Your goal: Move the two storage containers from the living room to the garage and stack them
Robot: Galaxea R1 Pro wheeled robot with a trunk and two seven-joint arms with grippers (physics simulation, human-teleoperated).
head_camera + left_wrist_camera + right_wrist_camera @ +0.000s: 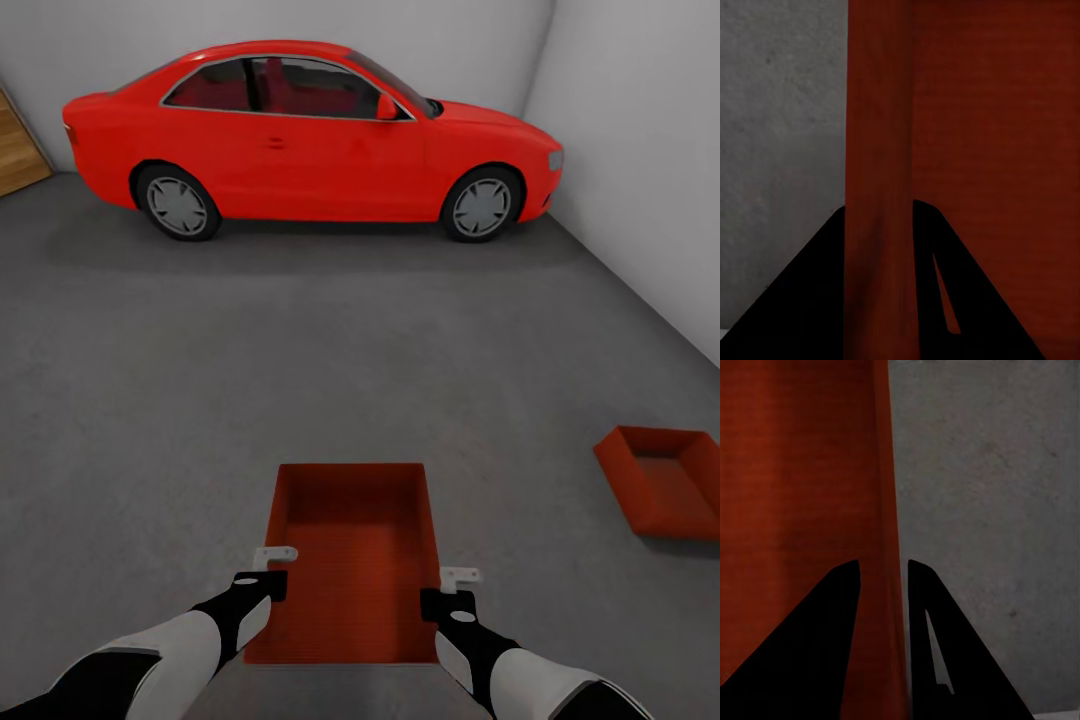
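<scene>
Low in the middle of the head view: one red-orange storage container (345,560), open side up, held by both long walls. Left gripper (268,570) pinched shut on the left wall, right gripper (455,590) pinched shut on the right wall. Two grips, one on each side, probably to keep the bin flat and stop it tipping.

Same story in the left wrist view: red wall (879,180) running straight between the two dark fingers (810,300), grey floor on one side, ribbed inside of the bin on the other. Same again in the right wrist view: thin red wall (886,585) squeezed between dark fingers (817,645), with grey concrete beside it.

At the right edge of the head view, lower down: second storage container (665,480), sitting on the dark grey floor (300,360), turned a bit crooked, well apart from the held one. Likely put there first to be the bottom one.

Across the top of the frame: a red car (310,135) by the pale walls, so already in the garage. Far upper left: a bit of light wood panelling (20,150).

Can't tell if the held bin rests on the floor or hangs just above it. Next job, by the look of it: turn right, carry this bin over, line it up with the crooked one, and set it down inside or on top. Could land skewed if not lined up.
</scene>
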